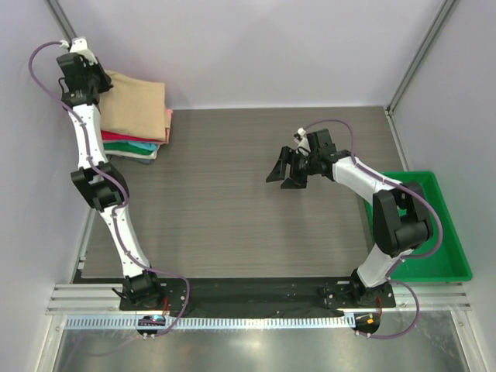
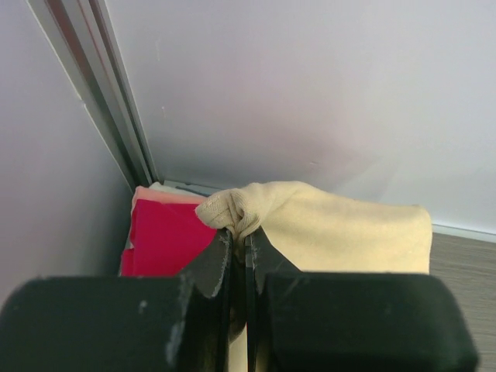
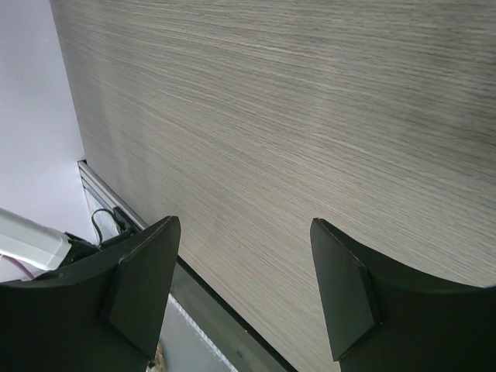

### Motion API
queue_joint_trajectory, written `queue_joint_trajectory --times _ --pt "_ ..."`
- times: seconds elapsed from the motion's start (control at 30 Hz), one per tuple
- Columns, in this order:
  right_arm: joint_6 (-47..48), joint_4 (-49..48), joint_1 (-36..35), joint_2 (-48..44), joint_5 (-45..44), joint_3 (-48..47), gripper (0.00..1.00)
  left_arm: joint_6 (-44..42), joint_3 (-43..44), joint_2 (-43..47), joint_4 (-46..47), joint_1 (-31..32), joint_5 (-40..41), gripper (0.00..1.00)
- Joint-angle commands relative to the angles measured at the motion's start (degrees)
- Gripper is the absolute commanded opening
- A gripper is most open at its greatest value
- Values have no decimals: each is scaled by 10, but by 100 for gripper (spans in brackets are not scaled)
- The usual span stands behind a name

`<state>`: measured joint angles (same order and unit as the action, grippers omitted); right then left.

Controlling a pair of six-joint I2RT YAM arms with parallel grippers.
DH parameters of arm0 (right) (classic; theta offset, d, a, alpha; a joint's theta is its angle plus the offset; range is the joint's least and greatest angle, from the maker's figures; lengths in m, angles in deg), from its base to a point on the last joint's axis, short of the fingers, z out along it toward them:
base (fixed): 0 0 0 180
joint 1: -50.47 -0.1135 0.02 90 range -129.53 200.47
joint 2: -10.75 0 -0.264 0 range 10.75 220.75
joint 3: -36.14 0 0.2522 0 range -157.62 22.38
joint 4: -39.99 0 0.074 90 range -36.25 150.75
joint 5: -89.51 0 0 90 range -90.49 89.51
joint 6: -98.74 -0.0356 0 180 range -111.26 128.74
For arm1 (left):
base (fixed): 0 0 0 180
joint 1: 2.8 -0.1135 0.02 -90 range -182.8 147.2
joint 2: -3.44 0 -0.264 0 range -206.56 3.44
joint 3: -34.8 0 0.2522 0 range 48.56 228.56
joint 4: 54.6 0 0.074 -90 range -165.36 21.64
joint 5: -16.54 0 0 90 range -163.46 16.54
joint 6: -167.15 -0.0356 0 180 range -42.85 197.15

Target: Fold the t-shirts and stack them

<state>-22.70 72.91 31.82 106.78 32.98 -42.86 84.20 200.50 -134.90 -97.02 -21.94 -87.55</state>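
Left claw [image 2: 239, 232] closed to a sliver, pinching a puckered corner of the tan t-shirt [image 2: 341, 225]. That shirt tops the stack [image 1: 133, 144] of pink-red and green shirts in the far-left corner of the table [image 1: 232, 201]. From the pinch the shirt spreads rightward, toward table centre, so I judge any release or tug belongs to this arm. Right claw [image 1: 292, 172] spread wide, holding nothing, hovers mid-table, well apart from the stack.
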Motion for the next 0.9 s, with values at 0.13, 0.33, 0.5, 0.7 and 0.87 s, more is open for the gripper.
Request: queue_joint_trajectory --times 0.13,0.33,0.5,0.7,0.87 --pt "-3 -18 -6 28 14 -7 74 -1 19 -29 96 -22 18 3" --pt "0 -18 -7 36 12 -6 74 2 -10 -36 133 -37 48 6" --pt "-1 -18 -9 36 14 -7 74 43 -33 -13 142 -52 59 56" --pt "-3 -18 -14 28 18 -9 73 79 -71 46 150 -51 46 91" --pt "-3 -18 -19 19 16 -10 74 82 -149 107 150 -39 80 100"
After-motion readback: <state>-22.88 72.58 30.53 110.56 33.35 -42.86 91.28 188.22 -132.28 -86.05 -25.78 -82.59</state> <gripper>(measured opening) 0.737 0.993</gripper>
